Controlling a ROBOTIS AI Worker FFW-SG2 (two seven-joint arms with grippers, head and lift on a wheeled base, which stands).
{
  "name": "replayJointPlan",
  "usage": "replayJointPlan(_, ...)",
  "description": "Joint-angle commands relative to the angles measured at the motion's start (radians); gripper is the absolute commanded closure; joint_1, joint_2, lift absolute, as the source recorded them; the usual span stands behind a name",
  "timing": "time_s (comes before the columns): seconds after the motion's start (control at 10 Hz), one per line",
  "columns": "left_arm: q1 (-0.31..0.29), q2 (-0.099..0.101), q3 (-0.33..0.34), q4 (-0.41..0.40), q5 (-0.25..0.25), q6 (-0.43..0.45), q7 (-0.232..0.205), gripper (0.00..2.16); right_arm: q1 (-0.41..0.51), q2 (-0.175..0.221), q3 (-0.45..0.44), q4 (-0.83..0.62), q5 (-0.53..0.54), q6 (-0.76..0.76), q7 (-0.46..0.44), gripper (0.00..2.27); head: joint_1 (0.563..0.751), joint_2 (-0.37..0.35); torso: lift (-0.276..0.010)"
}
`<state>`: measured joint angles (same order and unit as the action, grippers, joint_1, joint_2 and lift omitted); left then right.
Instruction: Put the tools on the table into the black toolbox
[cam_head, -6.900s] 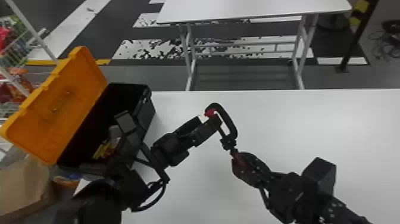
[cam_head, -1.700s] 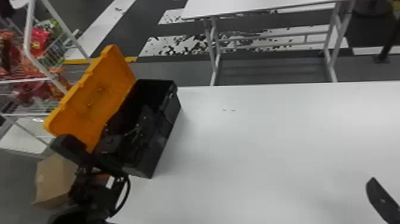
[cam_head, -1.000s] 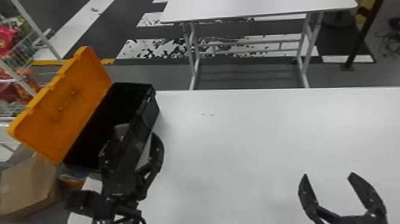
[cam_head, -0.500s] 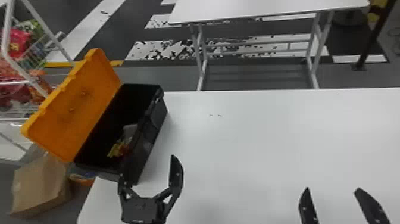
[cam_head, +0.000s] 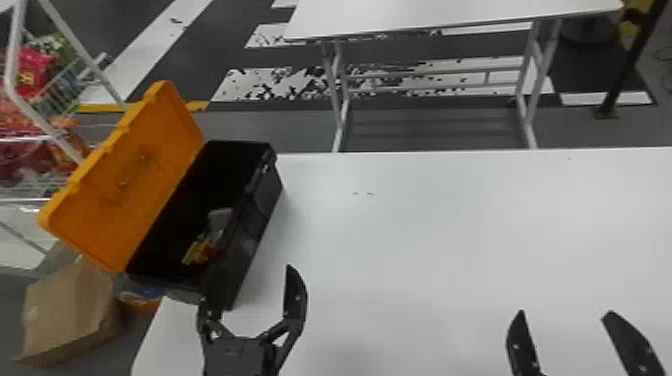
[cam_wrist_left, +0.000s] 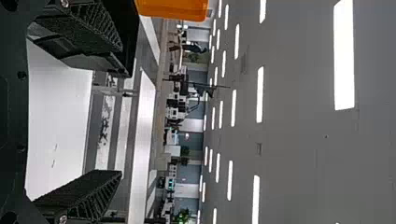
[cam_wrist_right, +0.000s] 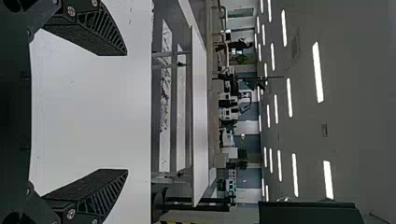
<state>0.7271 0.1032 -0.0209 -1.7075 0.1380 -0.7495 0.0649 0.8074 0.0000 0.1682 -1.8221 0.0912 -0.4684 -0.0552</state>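
Tools (cam_head: 199, 250) lie inside the black toolbox (cam_head: 262, 205), down in its open hollow: I can make out yellow pieces with a bit of red, and a pale grey piece (cam_head: 220, 219) next to them, all too blurred for me to say what kind they are. The toolbox sits slantwise at the left end of the white table (cam_head: 430, 240), and its orange lid (cam_head: 125, 185) is swung wide open, leaning out to the left. Near the toolbox's closest corner is the left gripper (cam_head: 245, 284), released, its two black fingers spread well apart; one finger overlaps that corner from the head's angle, and I cannot tell whether they touch. Well apart from it, toward the right of the table, is the right gripper (cam_head: 565, 312), released too, fingers parted over the white top. Both point away from the robot. Past the far edge stands a second white table (cam_head: 450, 15) on pale metal legs, with dark floor and worn white patches under and around it. Off to the left is a white wire rack (cam_head: 37, 112) filled with bright packets (cam_head: 34, 70), and a brown cardboard box (cam_head: 65, 312) stands on the floor beside the near table, below the toolbox.
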Motion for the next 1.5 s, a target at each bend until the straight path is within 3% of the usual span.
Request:
replayJointPlan(0.0,0.000,0.003,-0.004,0.002,0.000,0.022,-0.002,0.06,0.000,0.001,-0.003,0.000,-0.001,-0.002,0.000,0.12,0.695,0.241,-0.075)
replayJointPlan(1.4,-0.017,0.013,-0.013,-0.001,0.000,0.114,-0.008,0.06,-0.011,0.001,-0.004,0.003,-0.013,-0.008,0.000,0.13,0.695,0.212,-0.075)
